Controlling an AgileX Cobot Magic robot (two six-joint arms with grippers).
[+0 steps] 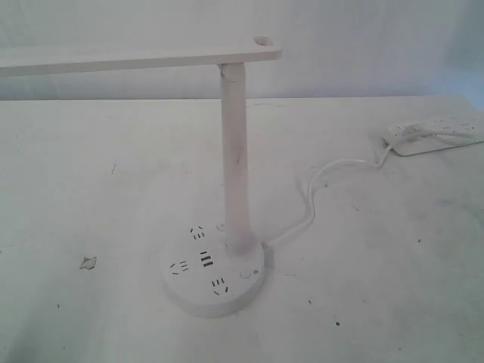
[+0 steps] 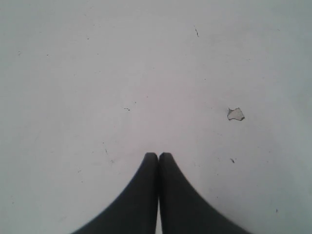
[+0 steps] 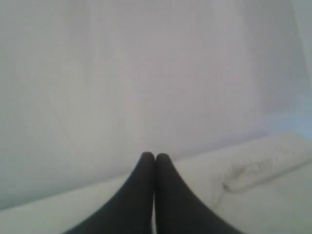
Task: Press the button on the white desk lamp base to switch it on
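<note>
The white desk lamp (image 1: 233, 151) stands on the table with an upright pole and a long flat head bar (image 1: 136, 59) reaching left. Its round white base (image 1: 213, 274) carries three groups of dark socket slots, central USB ports and a small round button (image 1: 246, 275) on its right side. Neither arm shows in the exterior view. My left gripper (image 2: 158, 155) is shut with nothing between its dark fingers, above bare table. My right gripper (image 3: 155, 155) is likewise shut and empty, facing the back wall and the table's far edge.
A white cord (image 1: 314, 198) runs from the base to a long white power strip (image 1: 439, 134) at the back right, also seen blurred in the right wrist view (image 3: 265, 168). A small chip in the table surface (image 1: 88, 262) lies left of the base, and shows in the left wrist view (image 2: 235, 114).
</note>
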